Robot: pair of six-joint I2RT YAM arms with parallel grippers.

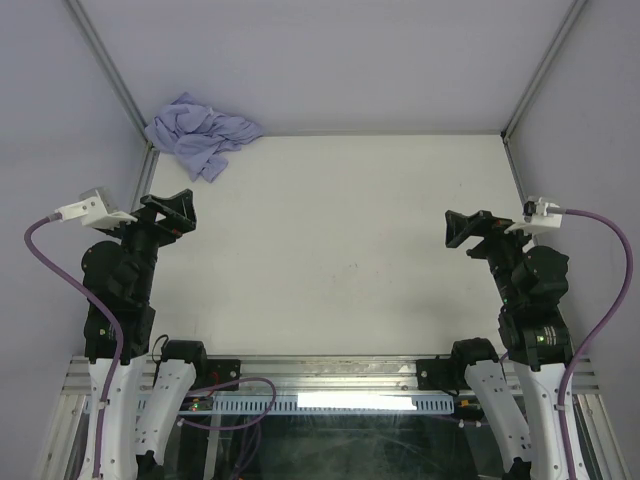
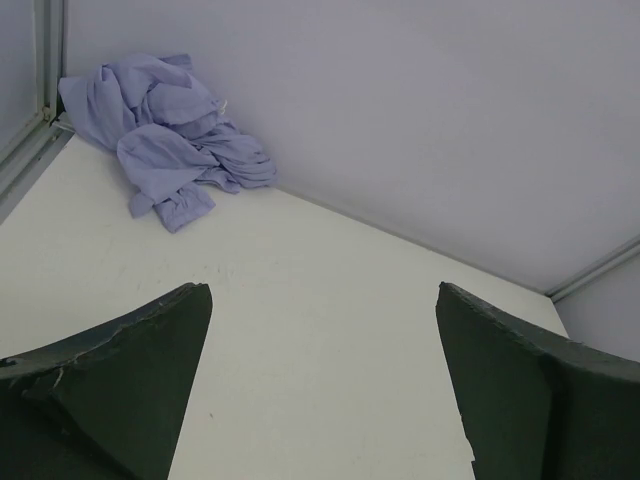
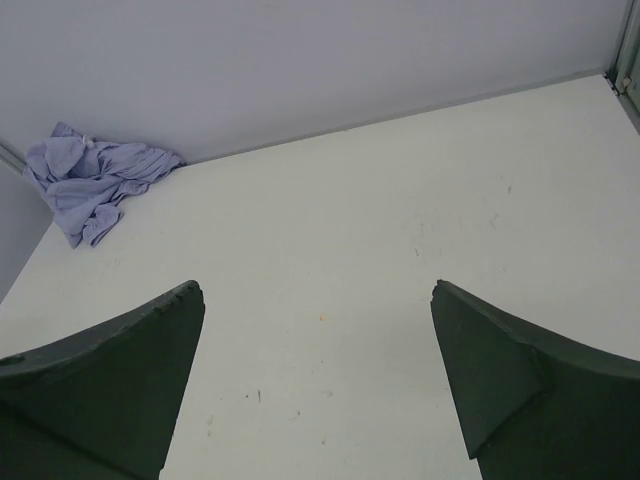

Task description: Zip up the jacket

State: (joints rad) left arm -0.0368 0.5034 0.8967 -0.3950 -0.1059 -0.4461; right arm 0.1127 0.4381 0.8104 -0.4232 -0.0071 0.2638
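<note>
The jacket [image 1: 203, 133] is seen crumpled in a heap at the far left corner of the white counter [image 1: 340, 240], tucked against the back wall [image 1: 330, 60] beside a slanting metal frame post [image 1: 110, 75]. Its zipper cannot be made out among the folds. The left gripper [image 1: 172, 212] and the right gripper [image 1: 462, 228] are held above the counter's side edges, well apart from the fabric, each spread wide with nothing grasped.
</note>
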